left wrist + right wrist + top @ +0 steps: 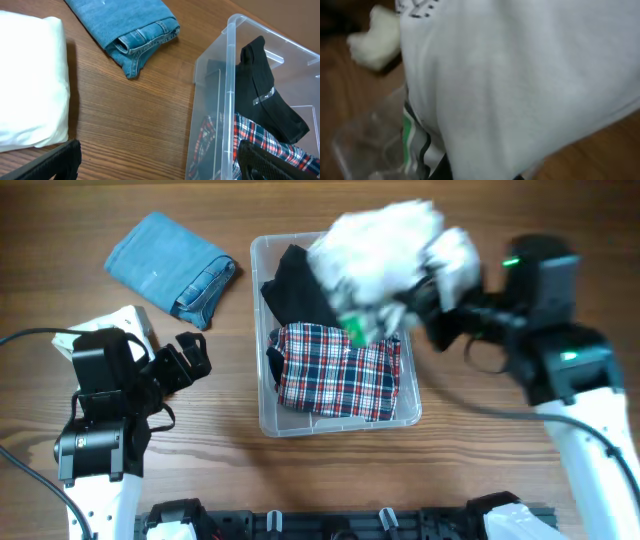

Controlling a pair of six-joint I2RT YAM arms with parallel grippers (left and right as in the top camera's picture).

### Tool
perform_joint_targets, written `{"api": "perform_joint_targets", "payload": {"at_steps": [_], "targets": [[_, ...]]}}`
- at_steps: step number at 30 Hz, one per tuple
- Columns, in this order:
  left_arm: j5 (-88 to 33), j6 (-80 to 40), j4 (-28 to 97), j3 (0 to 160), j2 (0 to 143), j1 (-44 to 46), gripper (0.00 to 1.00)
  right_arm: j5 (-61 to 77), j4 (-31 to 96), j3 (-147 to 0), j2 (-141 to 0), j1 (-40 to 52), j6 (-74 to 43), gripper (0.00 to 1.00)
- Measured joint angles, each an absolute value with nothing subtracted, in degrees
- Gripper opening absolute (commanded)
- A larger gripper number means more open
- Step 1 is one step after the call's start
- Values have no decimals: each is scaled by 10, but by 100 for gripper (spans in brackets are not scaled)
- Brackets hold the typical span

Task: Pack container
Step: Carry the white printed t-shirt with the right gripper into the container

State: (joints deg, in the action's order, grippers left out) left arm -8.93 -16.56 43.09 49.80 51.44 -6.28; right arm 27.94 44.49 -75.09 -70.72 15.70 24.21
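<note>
Overhead, the container (330, 423) sits mid-table, already holding a black garment (293, 280) and a plaid shirt (340, 370). The right gripper (420, 298), apparently clamped on a white garment (385, 250), holds it above the container. In the left wrist view, the left gripper (160, 167) is spread and empty, and folded jeans (135, 35) and a folded white cloth (30, 80) remain unpacked. In the right wrist view, the white garment (520, 75) hides the fingers.

Jeans (170, 265) lie L of container (258, 330), w/ 2 garments (340, 370) inside; third garment (385, 245) above it.
</note>
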Motion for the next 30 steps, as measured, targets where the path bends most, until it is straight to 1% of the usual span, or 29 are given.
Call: {"api": "perform_joint_targets", "payload": {"at_steps": [3,5,8,10,11,12,14,15,17,19,20,21,22,23,25,27,30], "targets": [[-89,-166,431,498,514,-63,100,233,496,-751,-743,247,337,4],[-89,-166,431,498,514,-63,100,213,554,-752,-782,284,409,4],[-89,-166,431,498,514,-63,100,201,587,-752,-830,312,470,4],[-89,-166,431,498,514,-63,100,201,612,-752,-854,315,505,4],[-89,-166,431,498,514,-63,100,201,617,-752,-863,315,516,17],[-89,-166,431,498,514,-63,100,201,615,-752,-874,315,524,100],[-89,-166,431,498,514,-63,100,187,591,-752,-893,315,522,100],[-89,-166,431,498,514,-63,100,168,573,-752,-899,315,509,100],[-89,-166,431,498,514,-63,100,76,509,-752,-905,316,446,100],[-89,-166,431,498,514,-63,100,8,489,-752,-903,316,400,100],[-89,-166,431,498,514,-63,100,-6,482,-752,-898,316,386,90],[-89,-166,431,498,514,-63,100,-9,472,-752,-889,316,377,38],[-89,-166,431,498,514,-63,100,0,461,-752,-872,316,371,15],[-89,-166,431,498,514,-63,100,13,454,-752,-857,316,364,4],[-89,-166,431,498,514,-63,100,65,442,-752,-832,316,346,4],[-89,-166,431,498,514,-63,100,105,441,-752,-835,316,309,5],[-89,-166,431,498,514,-63,100,147,440,-751,-900,317,264,4]]}}
